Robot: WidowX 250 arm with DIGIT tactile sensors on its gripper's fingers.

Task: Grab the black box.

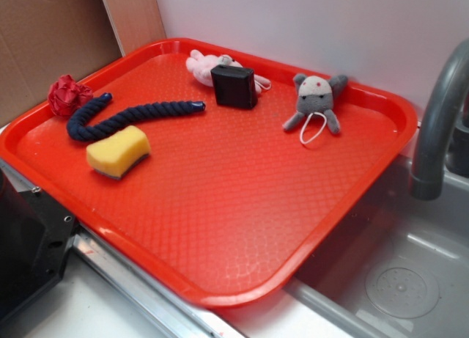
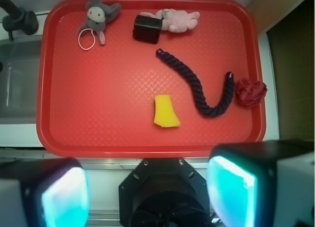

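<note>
One red tray (image 2: 147, 143) holds six items: one black box (image 2: 146, 29) at far edge, touching one pink plush (image 2: 174, 19); one grey plush mouse (image 2: 96, 16); one navy rope (image 2: 199, 86); one yellow sponge (image 2: 165, 112); one red scrunchie (image 2: 250, 91). Gripper (image 2: 147, 190) off tray's near edge, jaws spread wide, holding nothing.

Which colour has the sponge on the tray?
The sponge is yellow, with a darker underside; the exterior view shows it best.
</note>
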